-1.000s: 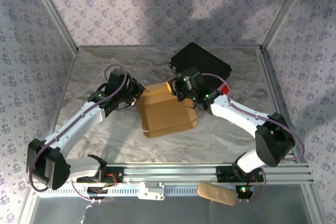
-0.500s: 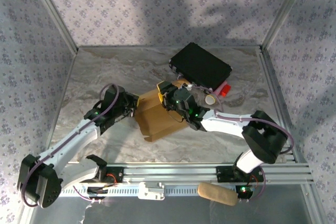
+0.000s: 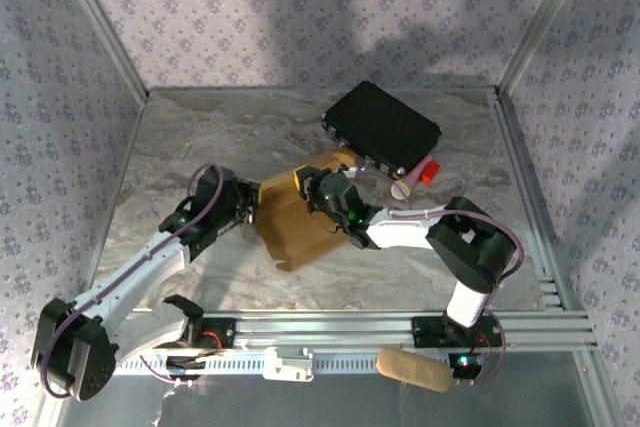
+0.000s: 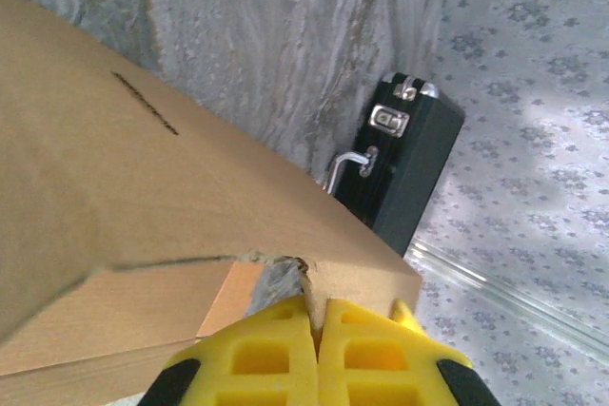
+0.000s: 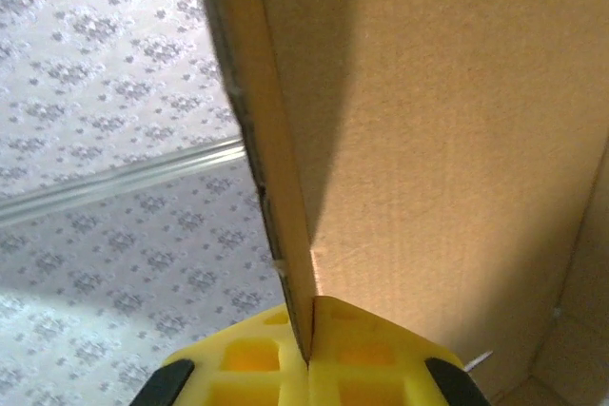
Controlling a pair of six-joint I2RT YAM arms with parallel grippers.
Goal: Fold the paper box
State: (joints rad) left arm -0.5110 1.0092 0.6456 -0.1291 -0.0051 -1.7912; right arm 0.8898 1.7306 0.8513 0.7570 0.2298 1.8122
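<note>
The right end effector [image 5: 309, 325] has moved slightly left from the far right corner of the box [image 3: 290, 235], spreading on the way, and is now pressed together again, pinching an upright cardboard wall edge-on. The left end effector [image 4: 316, 309], also pressed together, keeps its nip on the box's left edge, drawn back a little. The box sits mid-worktop [image 3: 200, 137], just in front of the case [image 3: 385, 127] and nudged left. With both sides gripped, a wall looks ready to be creased — the fold seems under way, not finished.
</note>
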